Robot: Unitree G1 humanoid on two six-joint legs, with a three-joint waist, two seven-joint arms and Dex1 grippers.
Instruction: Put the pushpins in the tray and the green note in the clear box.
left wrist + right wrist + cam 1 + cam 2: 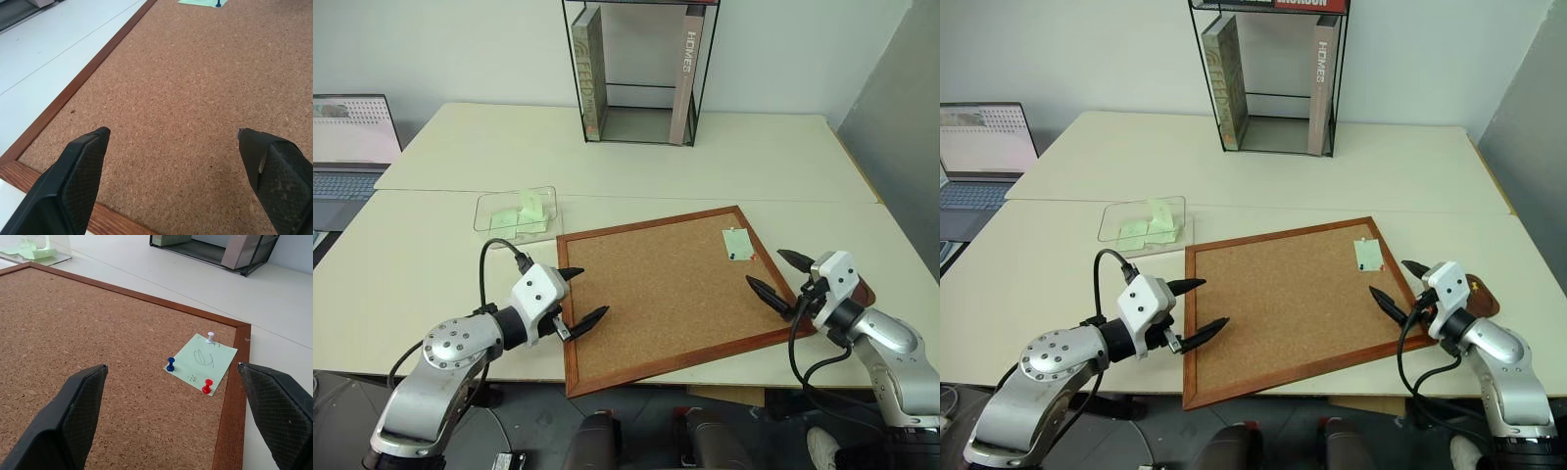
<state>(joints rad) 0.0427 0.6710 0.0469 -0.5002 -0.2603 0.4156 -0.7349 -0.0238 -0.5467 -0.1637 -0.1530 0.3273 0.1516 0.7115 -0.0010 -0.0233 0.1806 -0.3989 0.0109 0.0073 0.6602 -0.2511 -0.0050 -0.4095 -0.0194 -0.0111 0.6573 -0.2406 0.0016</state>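
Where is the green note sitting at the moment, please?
The green note is pinned near the far right corner of the cork board by three pushpins, just ahead of the open right pincer.

Cork board [666, 294] rough, matt, wood-framed; green note [200, 363] thin paper; clear box [516, 215] plastic.

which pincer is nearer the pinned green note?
Right. The right pincer hangs open at the cork board's edge beside the green note; the left pincer is open across the board.
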